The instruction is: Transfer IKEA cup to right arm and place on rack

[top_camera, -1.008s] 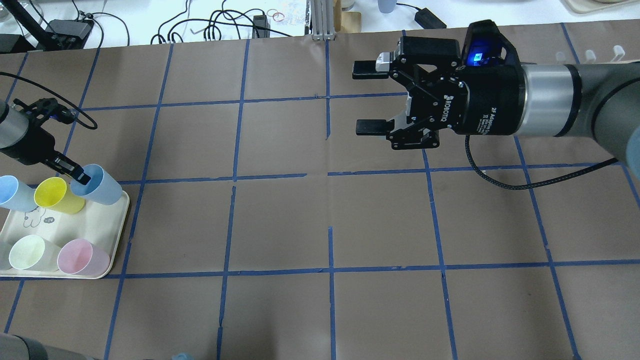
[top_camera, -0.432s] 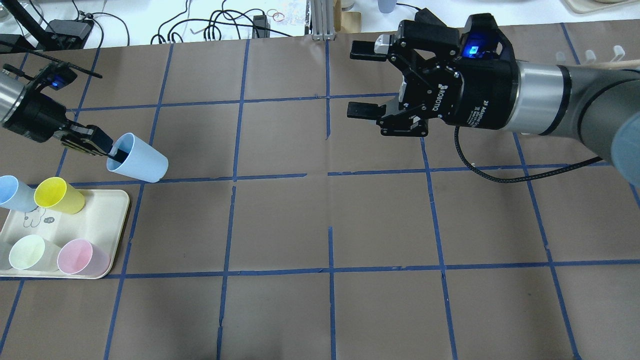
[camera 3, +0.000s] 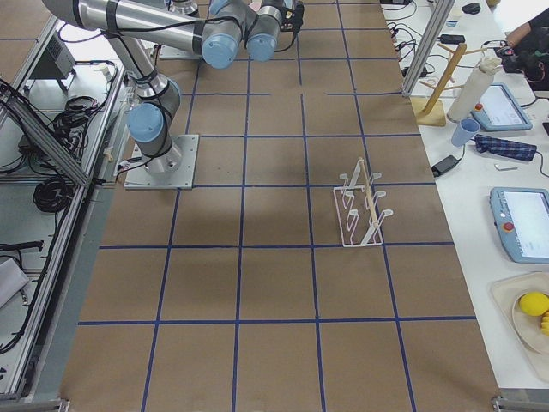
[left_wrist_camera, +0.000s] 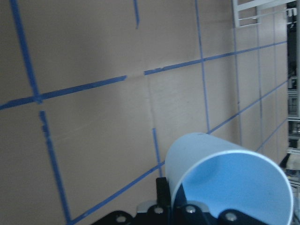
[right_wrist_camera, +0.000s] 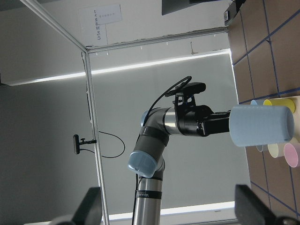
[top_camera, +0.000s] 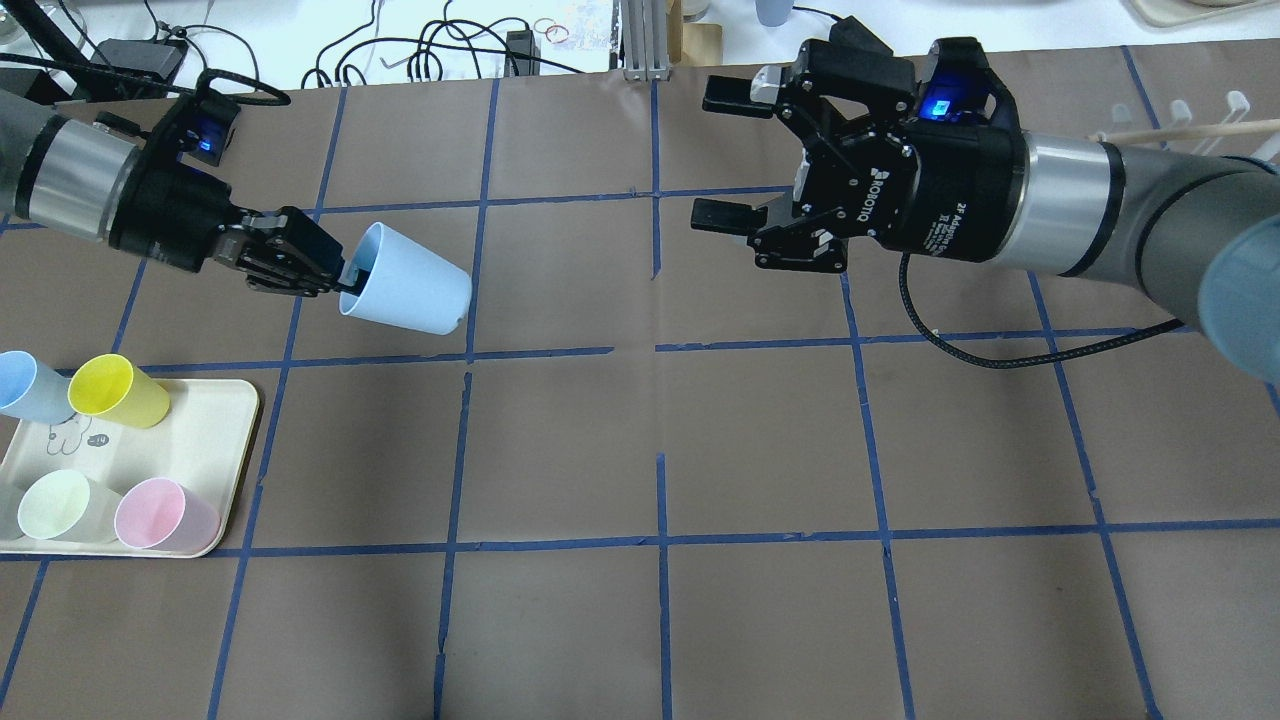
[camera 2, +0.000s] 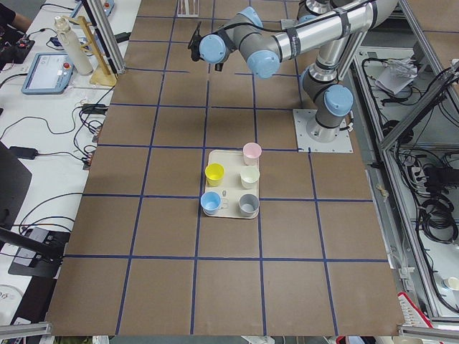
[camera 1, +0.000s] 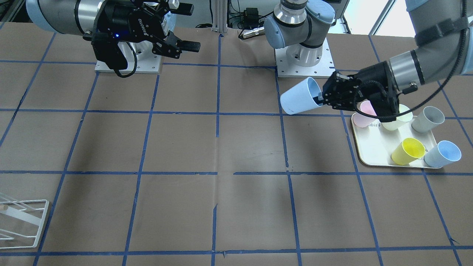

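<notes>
The left gripper (top_camera: 343, 281) pinches the rim of the small pale light-blue plastic tumbler (top_camera: 410, 293), the IKEA cup, one finger inside the mouth and one outside. It holds the cup on its side above the brown, blue-taped table (top_camera: 660, 440). The cup's mouth faces back toward this gripper's wrist and its closed base points ahead, toward the right gripper (top_camera: 722, 155). That black two-finger gripper on the silver-grey right arm (top_camera: 1120, 215) has its jaws spread wide with nothing between them. It faces the cup's base and is well apart from it. The white wire-frame rack (camera 3: 360, 210) stands on the table behind the right gripper's wrist, on the side away from the cup and far from both grippers. Lower than the left gripper and near its wrist lies a cream rectangular tray (top_camera: 200, 440). On the tray stand a bright yellow cup (top_camera: 115, 392), a second pale blue cup (top_camera: 25, 385), a pale green cup (top_camera: 60, 505), a pink cup (top_camera: 165, 515) and a grey cup (camera 1: 428, 119).
</notes>
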{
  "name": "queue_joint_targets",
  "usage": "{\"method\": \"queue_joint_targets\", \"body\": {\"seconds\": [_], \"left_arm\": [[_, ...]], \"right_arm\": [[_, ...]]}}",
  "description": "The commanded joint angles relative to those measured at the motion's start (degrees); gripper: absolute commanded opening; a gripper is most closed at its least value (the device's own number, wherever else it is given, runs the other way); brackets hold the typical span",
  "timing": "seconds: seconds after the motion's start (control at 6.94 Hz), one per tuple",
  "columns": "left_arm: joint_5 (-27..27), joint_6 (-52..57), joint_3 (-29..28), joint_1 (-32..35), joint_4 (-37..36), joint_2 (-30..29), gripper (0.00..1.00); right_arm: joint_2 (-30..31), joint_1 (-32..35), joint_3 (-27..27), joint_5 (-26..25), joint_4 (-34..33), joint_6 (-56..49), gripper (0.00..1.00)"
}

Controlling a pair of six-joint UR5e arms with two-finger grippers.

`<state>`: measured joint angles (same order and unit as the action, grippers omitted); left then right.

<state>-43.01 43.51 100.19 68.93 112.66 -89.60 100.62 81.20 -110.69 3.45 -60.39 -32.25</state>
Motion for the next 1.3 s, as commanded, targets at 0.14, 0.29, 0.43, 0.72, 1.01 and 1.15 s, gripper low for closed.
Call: {"method": "queue_joint_targets", "body": {"seconds": [0.14,0.29,0.43,0.72,1.01,1.15], "left_arm": [[22.3,-0.6,6.2,6.5,7.3,4.6,0.00],[30.4,-0.4,10.8,8.1,7.1,5.0,0.00],[32.1,-0.4,12.1,8.8,7.1,5.7,0.00],[36.3,-0.4,12.9,9.3,7.6,7.8,0.00],[40.7,-0.6,14.7,12.2,7.6,9.4,0.00],[40.9,-0.8,14.9,12.5,7.7,10.1,0.00]], "right_arm": [[-0.5,-0.7,-0.1,-0.6,-0.2,0.0,1.00],[-0.5,-1.3,-0.1,-0.8,-0.1,0.0,1.00],[-0.6,-1.4,-0.2,-0.8,0.0,0.0,1.00],[-2.7,-1.5,-0.6,-0.8,0.0,-0.1,1.00],[-3.2,-1.1,-0.8,-0.7,1.7,0.0,1.00],[-2.9,-1.1,-0.6,-0.8,4.2,0.5,1.00]]}}
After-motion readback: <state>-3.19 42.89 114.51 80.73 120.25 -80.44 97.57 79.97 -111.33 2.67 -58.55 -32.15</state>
